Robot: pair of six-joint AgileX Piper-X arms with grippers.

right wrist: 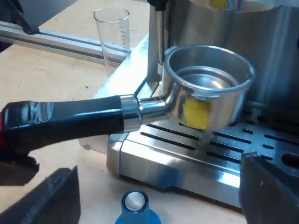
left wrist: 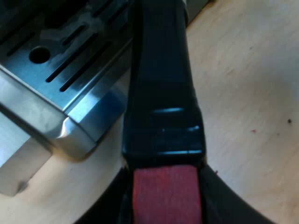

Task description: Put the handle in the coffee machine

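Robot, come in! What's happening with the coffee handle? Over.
Left gripper jaws shut on holder's red handle end. Right gripper jaws open, by blue tamper. Basket above drip tray, not yet locked in. Nothing seen blocking.

Holder [right wrist: 140,109] basket over drip tray [right wrist: 187,154], slim gap beneath; machine body [right wrist: 275,56] close at basket's 1 o'clock; steam wand [right wrist: 159,42] at 10; measuring glass [right wrist: 113,35] beyond; blue tamper [right wrist: 135,207] at 7; tabletop [right wrist: 46,79] bare at 9.
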